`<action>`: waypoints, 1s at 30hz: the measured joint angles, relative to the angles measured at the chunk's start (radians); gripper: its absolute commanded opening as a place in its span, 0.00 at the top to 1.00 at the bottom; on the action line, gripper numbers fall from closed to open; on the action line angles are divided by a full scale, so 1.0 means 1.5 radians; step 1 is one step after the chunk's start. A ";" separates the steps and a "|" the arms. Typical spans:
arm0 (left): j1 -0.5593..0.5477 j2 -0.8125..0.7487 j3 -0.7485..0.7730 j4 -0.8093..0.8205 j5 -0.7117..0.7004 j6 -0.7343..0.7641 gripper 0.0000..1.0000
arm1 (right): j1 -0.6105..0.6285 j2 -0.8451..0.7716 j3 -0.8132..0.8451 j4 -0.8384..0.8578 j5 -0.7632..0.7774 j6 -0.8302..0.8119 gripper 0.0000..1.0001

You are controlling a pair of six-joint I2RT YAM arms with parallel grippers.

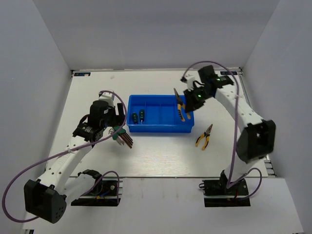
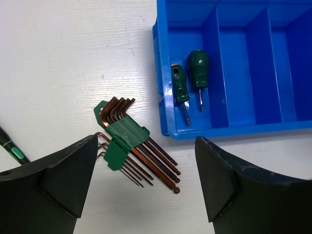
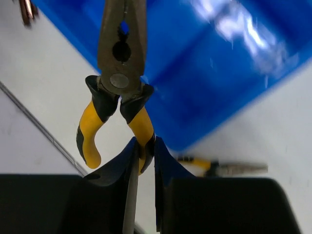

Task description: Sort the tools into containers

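- Yellow-and-black-handled pliers point(image 1: 181, 108), one handle pinched in the right gripper point(image 3: 145, 146), hang over the shallow blue plastic tray point(image 1: 161, 130); likely next: lower, release.
- Left gripper point(image 2: 146, 170), jaws spread, hovers above reddish hex keys point(image 2: 126, 134).

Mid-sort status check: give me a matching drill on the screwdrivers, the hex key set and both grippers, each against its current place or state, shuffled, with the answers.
Column one:
1. green screwdrivers
2. hex key set
3. left gripper
4. right gripper

Column two:
A. shut on one handle of the yellow-and-black pliers
B. open, holding nothing
C. lying in the left end compartment of the blue tray
D. lying on the table, outside the tray

Pairs: 1-C, 2-D, 3-B, 4-A
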 measured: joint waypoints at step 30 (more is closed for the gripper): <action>0.000 -0.007 -0.005 0.005 -0.014 0.009 0.10 | 0.275 0.419 0.392 0.039 0.296 0.298 0.93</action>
